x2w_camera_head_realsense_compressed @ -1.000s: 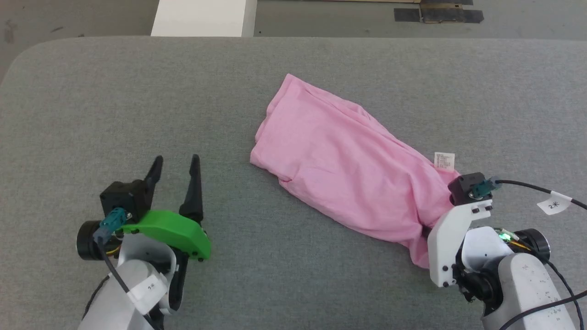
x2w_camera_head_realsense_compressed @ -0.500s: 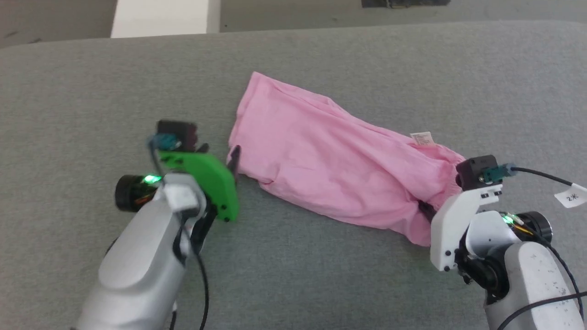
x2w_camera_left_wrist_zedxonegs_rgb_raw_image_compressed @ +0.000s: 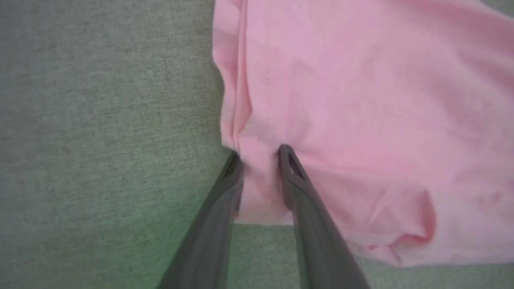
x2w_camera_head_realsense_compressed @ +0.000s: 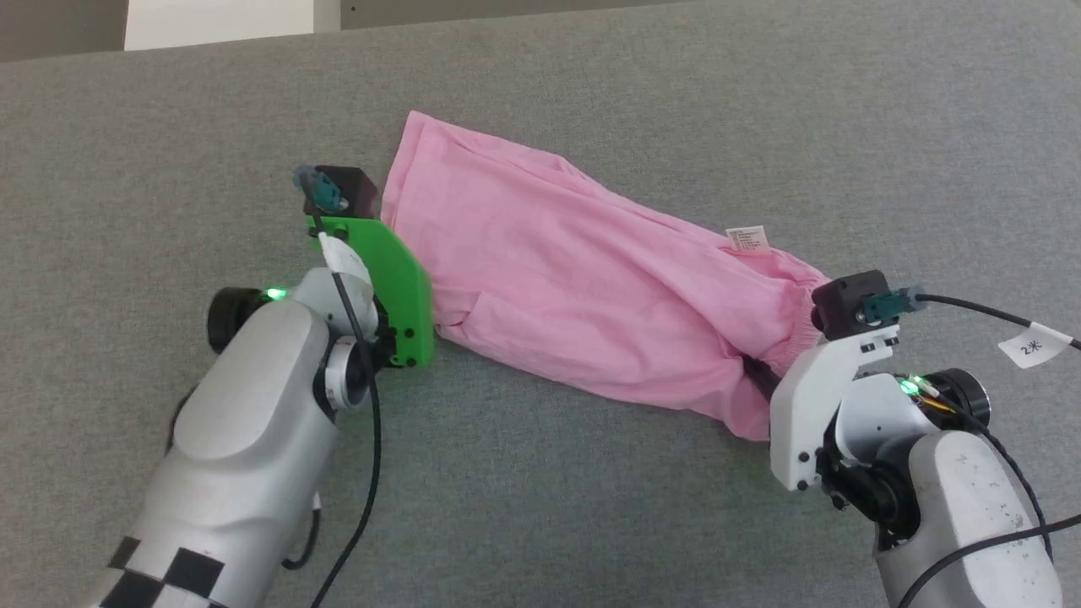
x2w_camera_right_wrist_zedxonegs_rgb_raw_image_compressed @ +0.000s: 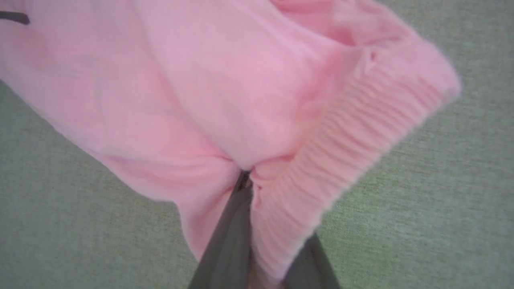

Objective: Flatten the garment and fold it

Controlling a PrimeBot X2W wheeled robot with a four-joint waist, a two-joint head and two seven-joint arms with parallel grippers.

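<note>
The left gripper (x2w_camera_left_wrist_zedxonegs_rgb_raw_image_compressed: pixel 259 154) has come in from open table, where it stood spread wide a second ago, to the end of the garment (x2w_camera_head_realsense_compressed: pixel 574 295) farthest from the white tag (x2w_camera_head_realsense_compressed: pixel 748 239). Its two fingers have narrowed and now straddle the hem, one just off the edge and one on top, with a strip of pink between them. There is a gap between the jaws, so I cannot tell whether the pinch has landed yet. The right gripper (x2w_camera_right_wrist_zedxonegs_rgb_raw_image_compressed: pixel 247 178) stays clenched on the gathered elastic edge (x2w_camera_right_wrist_zedxonegs_rgb_raw_image_compressed: pixel 361 132), at the end just beside the tag, with cloth bunched around its tips.

The head camera has tipped too, so the garment's slide across that view is not its own move. It lies rumpled on the grey table (x2w_camera_head_realsense_compressed: pixel 591 507), stretching from the tag away towards the robot's left.

With both ends nearly in hand, I judge the flattening is about to start: a pull apart should take out the wrinkles. Folding is not yet begun.

Count: one garment, one tag, two grippers, two fingers on each, one table
</note>
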